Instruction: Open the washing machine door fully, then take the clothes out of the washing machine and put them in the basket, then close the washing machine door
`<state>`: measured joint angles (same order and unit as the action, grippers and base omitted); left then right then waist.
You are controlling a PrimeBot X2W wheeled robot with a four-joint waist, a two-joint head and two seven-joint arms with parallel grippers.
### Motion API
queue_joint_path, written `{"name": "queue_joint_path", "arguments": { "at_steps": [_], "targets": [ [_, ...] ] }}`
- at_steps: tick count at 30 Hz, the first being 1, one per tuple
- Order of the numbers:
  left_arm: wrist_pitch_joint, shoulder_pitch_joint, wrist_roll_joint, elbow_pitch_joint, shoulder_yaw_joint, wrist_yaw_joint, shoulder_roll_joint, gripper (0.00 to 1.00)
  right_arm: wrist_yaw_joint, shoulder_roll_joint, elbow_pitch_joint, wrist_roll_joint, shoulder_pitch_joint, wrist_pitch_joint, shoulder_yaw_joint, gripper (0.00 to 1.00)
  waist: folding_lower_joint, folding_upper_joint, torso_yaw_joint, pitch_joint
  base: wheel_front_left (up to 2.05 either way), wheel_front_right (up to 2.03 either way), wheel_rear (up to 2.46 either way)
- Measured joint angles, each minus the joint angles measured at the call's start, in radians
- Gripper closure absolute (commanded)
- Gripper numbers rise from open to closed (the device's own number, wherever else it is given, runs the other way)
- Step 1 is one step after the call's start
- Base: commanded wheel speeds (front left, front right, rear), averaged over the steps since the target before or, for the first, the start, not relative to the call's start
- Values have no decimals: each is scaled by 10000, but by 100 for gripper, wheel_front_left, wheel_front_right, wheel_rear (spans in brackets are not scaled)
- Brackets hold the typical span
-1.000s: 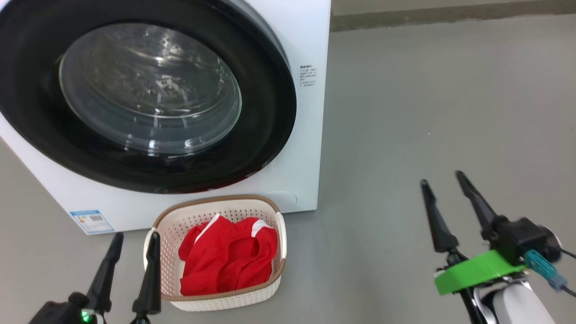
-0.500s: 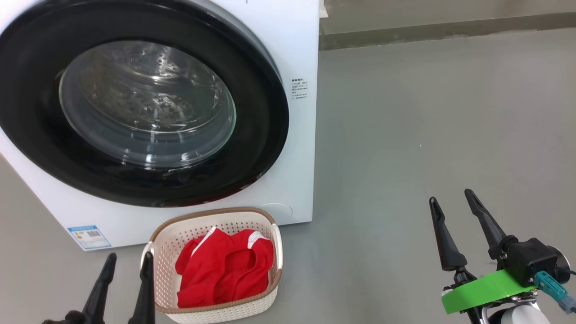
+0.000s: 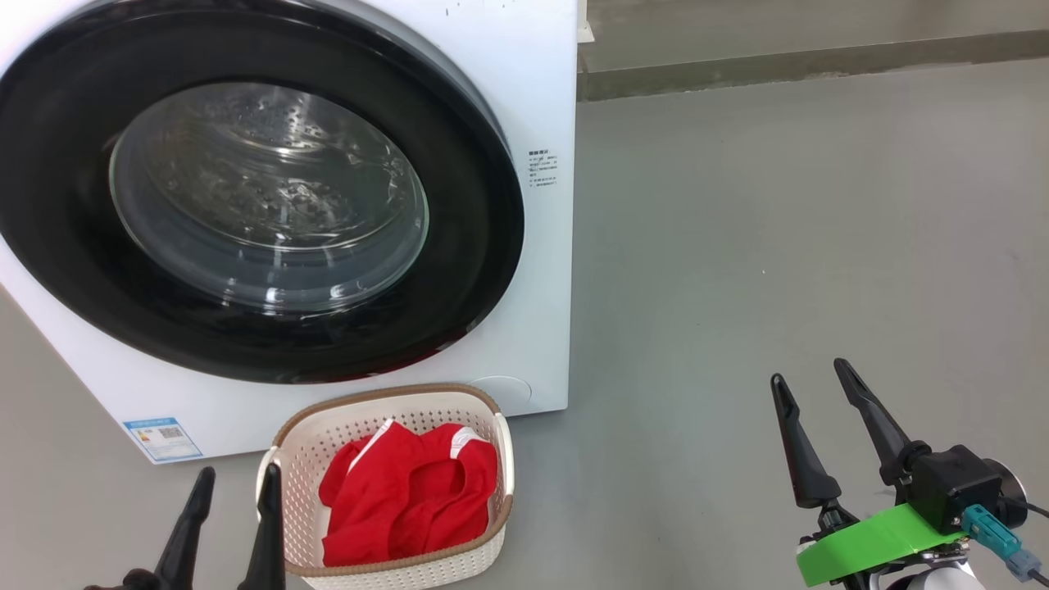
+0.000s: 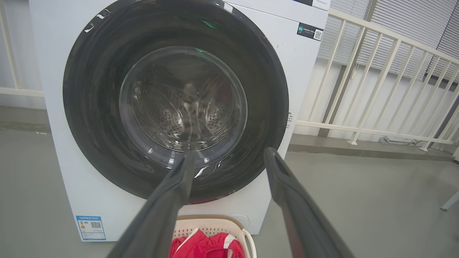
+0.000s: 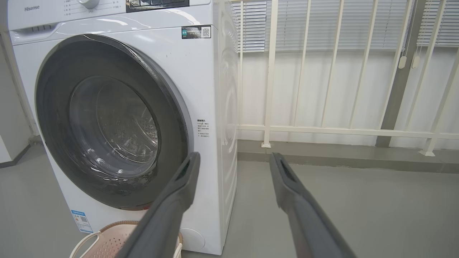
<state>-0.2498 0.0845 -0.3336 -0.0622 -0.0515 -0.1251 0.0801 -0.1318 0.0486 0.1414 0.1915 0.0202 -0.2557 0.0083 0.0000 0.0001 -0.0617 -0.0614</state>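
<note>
Just right of left end effector, spread, empty: one basket with red clothes inside, count unclear. Far right: right end effector, spread, empty. Behind basket: one washing machine, one door, shut.

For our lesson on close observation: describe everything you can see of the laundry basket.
The basket is a small cream-white rectangular tub of perforated plastic with a brown woven-look rim and side handles. It stands upright on the grey floor before the white washing machine, below its closed door. Red clothes with white stripes lie heaped inside. The left pincer rises beside its left rim; contact unclear.
</note>
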Motion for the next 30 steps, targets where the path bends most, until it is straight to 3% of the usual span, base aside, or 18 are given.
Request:
{"name": "queue_joint_path", "arguments": {
  "at_steps": [12,13,20,30],
  "targets": [
    [0,136,15,-84,-148,0,-36,0,0,0,77,4,0,0,38,0,0,0,13,-10,0,0,0],
    [2,151,33,-105,-151,0,-36,100,0,0,90,2,0,0,40,100,0,0,9,-10,0,0,0],
    [100,303,-38,-924,-35,15,-305,100,0,-109,932,31,-542,19,59,100,0,0,14,-6,0,0,0],
    [311,343,-892,-1024,-40,15,-311,100,0,-119,955,1101,-585,251,44,100,2,0,59,33,0,0,0]
  ]
}}
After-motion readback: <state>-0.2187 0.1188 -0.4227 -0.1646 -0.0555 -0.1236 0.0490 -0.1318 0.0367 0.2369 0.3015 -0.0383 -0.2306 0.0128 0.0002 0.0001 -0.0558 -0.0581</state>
